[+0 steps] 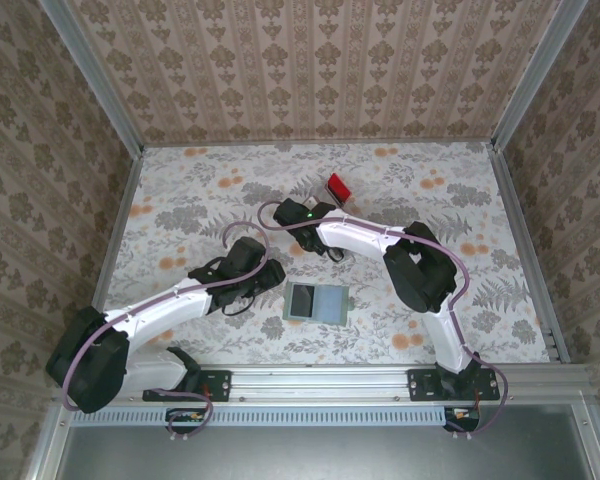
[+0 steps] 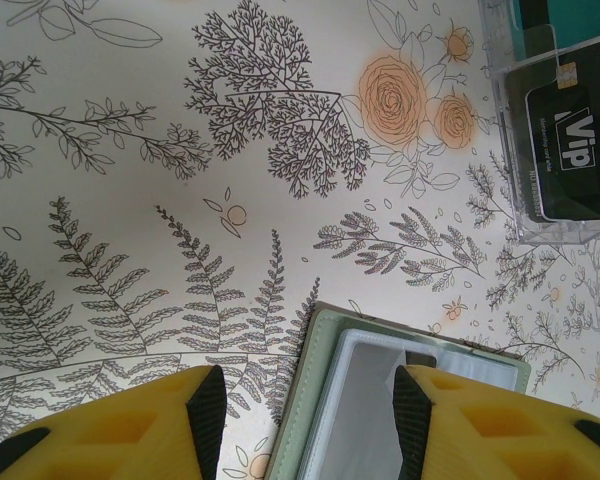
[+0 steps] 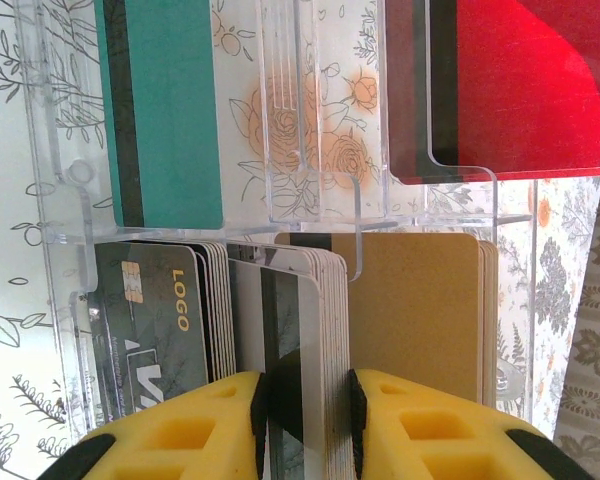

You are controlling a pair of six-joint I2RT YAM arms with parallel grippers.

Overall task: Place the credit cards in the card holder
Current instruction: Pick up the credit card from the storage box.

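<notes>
Top view, flat sage-green card holder (image 1: 315,302) lies open on the bench (image 1: 460,200) for loading; left wrist, left pincer (image 2: 308,400) gapes empty over the holder's edge, ready to steady it; right wrist, right pincer (image 3: 305,410) beyond the holder straddles upright whitish plastic credit cards (image 3: 298,320) for lifting.

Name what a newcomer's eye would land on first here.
The clear tray near the table's middle is packed with cards. In the right wrist view a red card sits top right and a teal card top left, and the right gripper straddles a stack of whitish cards. Nearer the arms, the sage-green card holder lies open, just ahead of the open left gripper.
</notes>
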